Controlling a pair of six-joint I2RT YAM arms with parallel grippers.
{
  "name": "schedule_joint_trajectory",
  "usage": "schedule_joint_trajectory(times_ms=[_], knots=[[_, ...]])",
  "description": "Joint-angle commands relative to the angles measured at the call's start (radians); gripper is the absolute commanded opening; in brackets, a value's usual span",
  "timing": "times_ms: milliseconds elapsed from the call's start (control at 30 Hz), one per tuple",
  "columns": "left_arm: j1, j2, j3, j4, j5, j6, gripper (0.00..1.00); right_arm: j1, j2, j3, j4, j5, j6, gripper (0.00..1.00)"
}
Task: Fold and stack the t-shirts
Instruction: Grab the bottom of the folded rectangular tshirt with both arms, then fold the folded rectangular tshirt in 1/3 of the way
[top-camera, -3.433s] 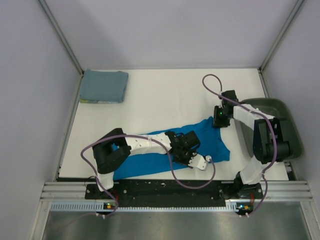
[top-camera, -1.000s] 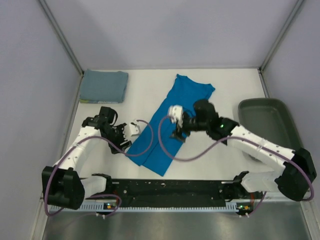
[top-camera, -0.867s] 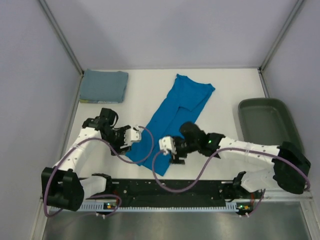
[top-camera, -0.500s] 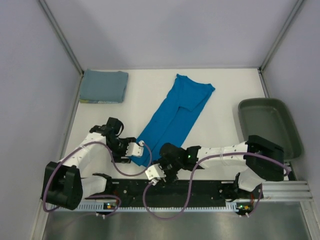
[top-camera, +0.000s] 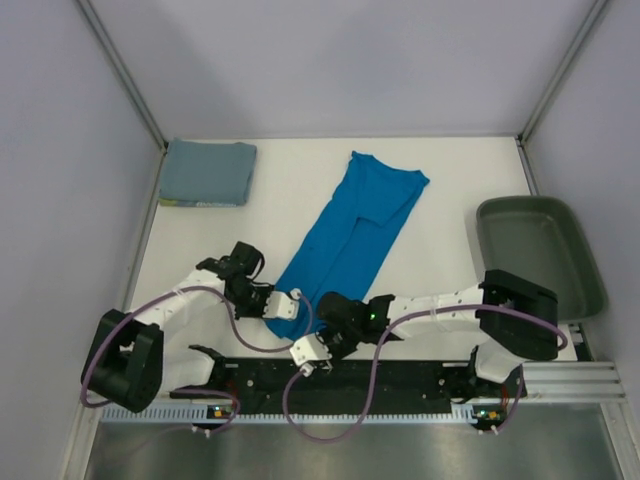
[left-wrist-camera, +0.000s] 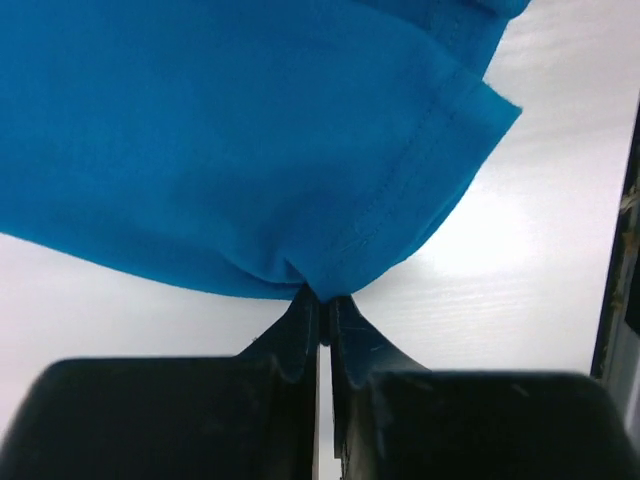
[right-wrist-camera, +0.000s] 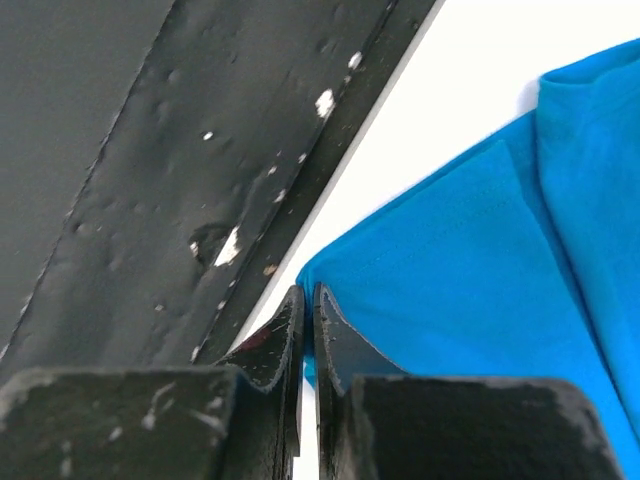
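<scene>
Left gripper (left-wrist-camera: 320, 303): the 2 fingers (left-wrist-camera: 290, 340) were drawn almost together with only a thin slit between them. They pinched the stitched hem of the cobalt blue t-shirt (left-wrist-camera: 230, 130), and the cloth puckered at the tips. White table (left-wrist-camera: 520, 270) showed beyond the hem.

Right gripper (right-wrist-camera: 309, 297): the fingers (right-wrist-camera: 335, 350) were pressed together at the shirt's near corner, just beside the scratched black rail (right-wrist-camera: 150, 150). The corner seemed caught between the tips, though the tips themselves covered the contact.

From the top view, the cobalt blue t-shirt (top-camera: 350, 235) lay long and narrow on the table (top-camera: 470, 180). It ran on a slant from the near middle toward the far side. Both grippers sat at its near end, the left gripper (top-camera: 287, 300) at the left corner and the right gripper (top-camera: 306, 352) at the nearest corner, close to each other.

The grey-blue t-shirt (top-camera: 207, 172) lay in a square fold at the far left corner, well apart from the blue one. A pale strip ran along its near edge, too small to make out.

The dark green tray (top-camera: 545, 225) sat at the right edge, with its near part hidden behind the right arm's elbow.
</scene>
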Motion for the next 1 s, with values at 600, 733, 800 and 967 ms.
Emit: schedule_joint_trajectory(times_ms=[600,733,800,967], knots=[[-0.132,0.312,0.694,-0.129,0.018,-0.529,0.00,-0.499,-0.409,-0.084,0.061,0.047,0.311,0.00],[-0.125,0.535,0.939,-0.138,-0.023,-0.584,0.00,-0.649,-0.340,-0.063,0.163,0.036,0.268,0.00],[-0.117,0.642,1.059,-0.168,-0.034,-0.610,0.00,-0.697,-0.294,-0.043,0.165,0.036,0.252,0.00],[-0.111,0.825,1.254,-0.194,-0.086,-0.644,0.00,-0.755,-0.202,-0.022,0.208,0.027,0.178,0.00]])
